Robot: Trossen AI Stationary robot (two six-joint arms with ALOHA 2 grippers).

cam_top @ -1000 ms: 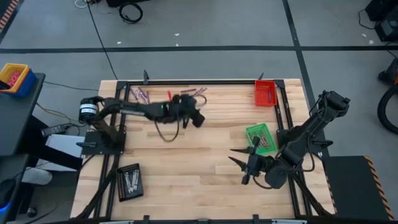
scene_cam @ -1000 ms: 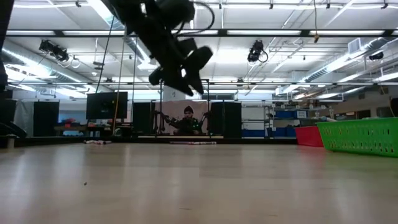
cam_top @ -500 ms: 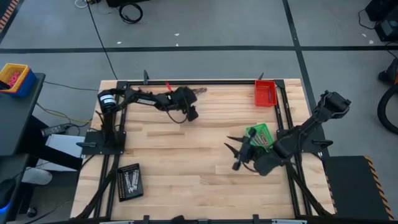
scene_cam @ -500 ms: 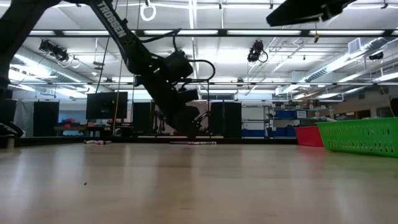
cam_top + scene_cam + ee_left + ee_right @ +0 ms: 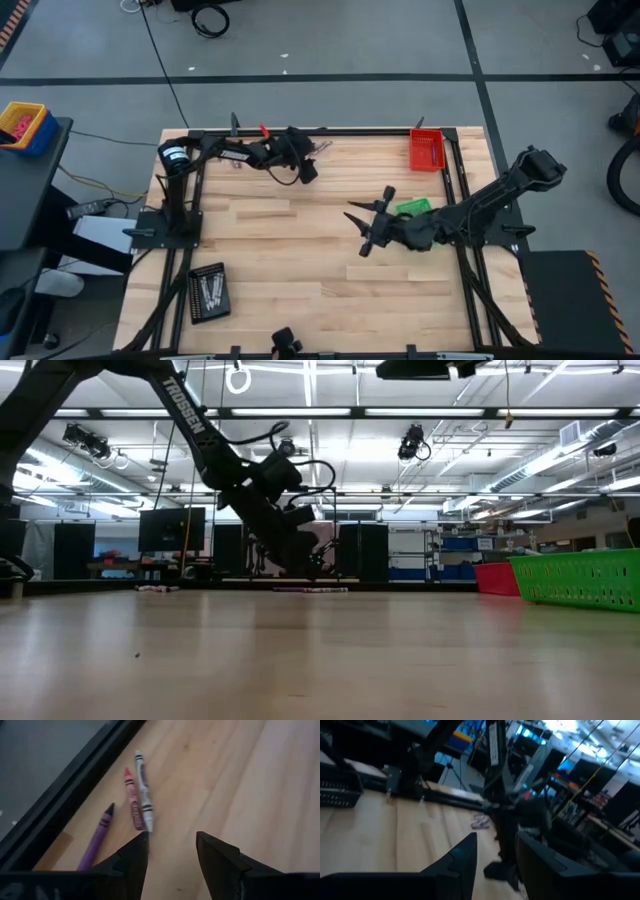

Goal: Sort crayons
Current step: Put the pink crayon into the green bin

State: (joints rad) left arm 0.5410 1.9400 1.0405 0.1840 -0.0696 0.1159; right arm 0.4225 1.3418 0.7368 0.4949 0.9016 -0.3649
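Left gripper sits low near the far edge of the wooden table, fingers spread apart with nothing between them. Its wrist view shows three crayons on the wood just past the fingertips: a purple crayon, a red crayon and a pale grey crayon. The red and grey ones lie side by side and touch; the purple one lies a little apart, close to the black rail at the table's edge. More crayons lie by that same far edge, but they look too small from above to tell their colours. Right gripper hangs over the middle of the table, fingers spread and empty, with lots of bare wood around it. Its arm covers part of the green tray. A red tray sits at the far right corner and a black tray at the near left. Since a second ago the left gripper has moved back toward the far edge, and the right gripper has swung from beside the green tray out to the middle.
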